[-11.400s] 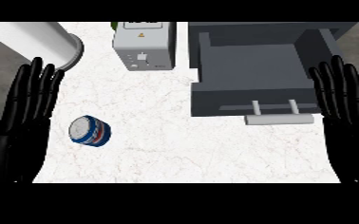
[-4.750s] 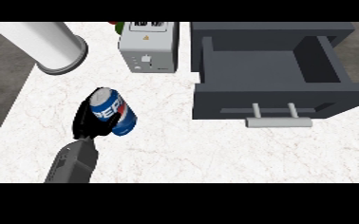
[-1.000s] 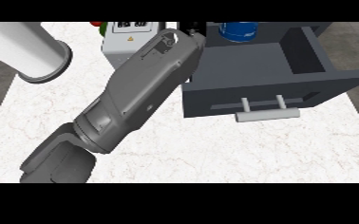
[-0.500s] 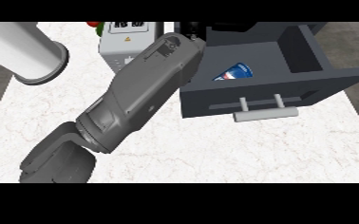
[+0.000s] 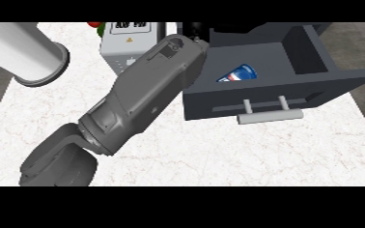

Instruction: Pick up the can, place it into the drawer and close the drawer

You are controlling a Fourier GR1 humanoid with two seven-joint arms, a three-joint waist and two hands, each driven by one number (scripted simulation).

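The blue can (image 5: 237, 73), with red and white markings, lies tilted inside the open grey drawer (image 5: 314, 84). The left hand (image 5: 194, 29) shows only as a black sliver at the drawer's back edge; whether it is released or clenched I cannot tell.

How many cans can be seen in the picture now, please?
1. The blue can lies tilted inside the open drawer, at its left part, beside the grey left forearm. The forearm covers some counter, so another could be hidden.

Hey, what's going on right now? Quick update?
Left hand mostly out of view past the picture's top edge. Can lying tilted inside the open drawer. Drawer not closed yet.
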